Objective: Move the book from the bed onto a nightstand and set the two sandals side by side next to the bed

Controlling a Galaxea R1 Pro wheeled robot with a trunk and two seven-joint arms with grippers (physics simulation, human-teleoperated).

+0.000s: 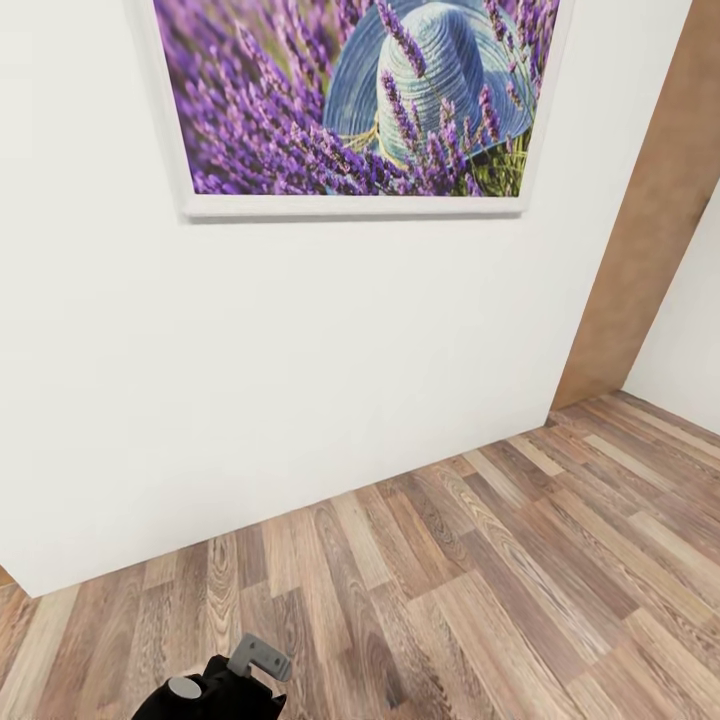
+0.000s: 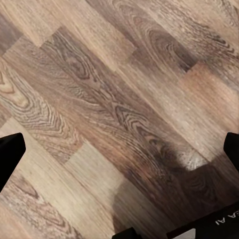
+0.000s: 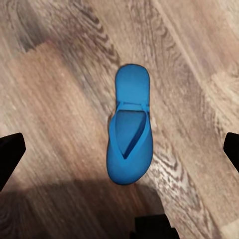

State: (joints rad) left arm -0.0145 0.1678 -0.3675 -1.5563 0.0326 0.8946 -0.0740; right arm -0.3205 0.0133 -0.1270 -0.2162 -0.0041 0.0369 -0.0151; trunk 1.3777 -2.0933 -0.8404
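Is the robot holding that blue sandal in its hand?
No. The blue sandal lies flat on the wood floor, with the right gripper fingers wide apart above it.

- Framed lavender picture [image 1: 355, 100]: cut off by the top edge of the head view.
- Left arm [image 1: 215, 690]: only a black-and-grey stub at the bottom edge; gripper out of frame.
- Left gripper fingers [image 2: 10, 154]: only dark tips at the side edges.
- Right gripper fingers [image 3: 10, 157]: same.
- Wood floor [image 3: 55, 84]: grain blurred around the blue sandal [image 3: 129, 132].
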